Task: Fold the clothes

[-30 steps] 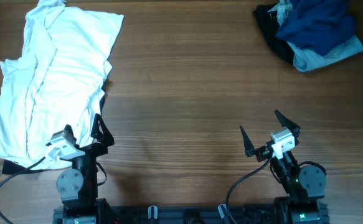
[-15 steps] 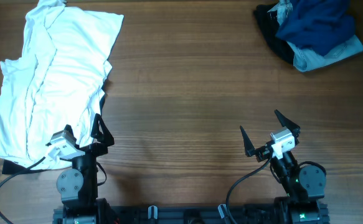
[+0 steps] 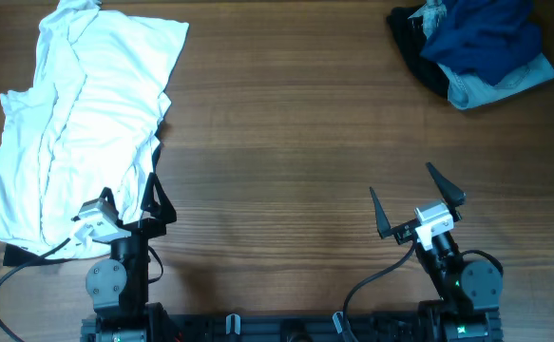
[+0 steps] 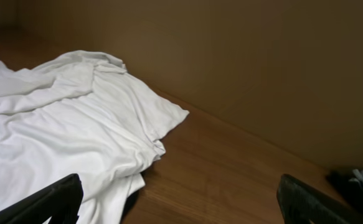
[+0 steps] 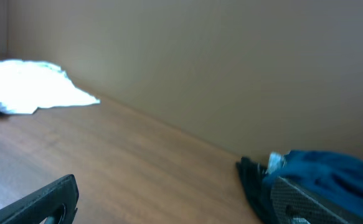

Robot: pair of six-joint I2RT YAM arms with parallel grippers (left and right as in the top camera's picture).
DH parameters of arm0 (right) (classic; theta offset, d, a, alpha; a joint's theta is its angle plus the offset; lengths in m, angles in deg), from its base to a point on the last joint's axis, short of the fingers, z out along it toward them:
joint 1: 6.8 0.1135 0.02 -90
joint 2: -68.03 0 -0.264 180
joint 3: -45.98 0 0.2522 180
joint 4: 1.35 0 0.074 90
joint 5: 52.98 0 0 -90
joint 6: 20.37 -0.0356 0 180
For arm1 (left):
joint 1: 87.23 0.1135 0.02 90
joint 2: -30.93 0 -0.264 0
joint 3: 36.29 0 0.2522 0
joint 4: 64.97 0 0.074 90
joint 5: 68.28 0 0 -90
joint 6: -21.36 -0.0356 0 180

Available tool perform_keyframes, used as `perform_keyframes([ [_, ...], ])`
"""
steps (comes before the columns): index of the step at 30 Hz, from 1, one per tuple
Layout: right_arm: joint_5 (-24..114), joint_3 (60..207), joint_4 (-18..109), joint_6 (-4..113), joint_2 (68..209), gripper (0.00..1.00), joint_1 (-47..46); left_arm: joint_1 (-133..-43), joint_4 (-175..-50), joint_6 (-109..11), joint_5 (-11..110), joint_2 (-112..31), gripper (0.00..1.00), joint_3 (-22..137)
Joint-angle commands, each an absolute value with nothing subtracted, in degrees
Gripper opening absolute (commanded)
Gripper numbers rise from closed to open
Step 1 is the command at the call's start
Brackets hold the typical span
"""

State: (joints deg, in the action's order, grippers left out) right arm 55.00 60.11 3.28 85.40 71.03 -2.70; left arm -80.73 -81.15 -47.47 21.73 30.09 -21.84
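The white T-shirt lies crumpled and loosely spread at the table's far left; it also shows in the left wrist view and far off in the right wrist view. A dark patch shows under its near edge. My left gripper is open and empty at the shirt's near right edge, its fingers at the bottom corners of the left wrist view. My right gripper is open and empty over bare wood at the front right, far from the shirt.
A heap of dark blue, black and light blue clothes lies at the far right corner, also in the right wrist view. The wooden table lies between the two piles. A plain wall stands behind the table.
My right gripper has risen slightly. The left arm and the shirt have not moved.
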Motion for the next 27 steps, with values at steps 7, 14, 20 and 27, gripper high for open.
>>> perform_keyframes([
  [7,56.1,63.5,-1.1,85.9,72.9,1.0,-2.5,-80.3,-83.2,-54.9,25.1,29.8,1.0,-16.7],
  [14,57.3,68.7,-3.4,85.7,81.5,1.0,-2.5,-80.3,-84.0,-55.0,25.1,19.9,1.0,-9.5],
  [20,61.1,79.0,-2.5,85.4,94.9,1.0,-2.5,-80.3,-90.4,-55.0,25.1,5.3,1.0,1.6],
  [27,64.4,97.8,9.0,84.4,115.6,1.0,-2.5,-80.3,-107.2,-55.0,25.1,-16.9,1.0,23.9],
])
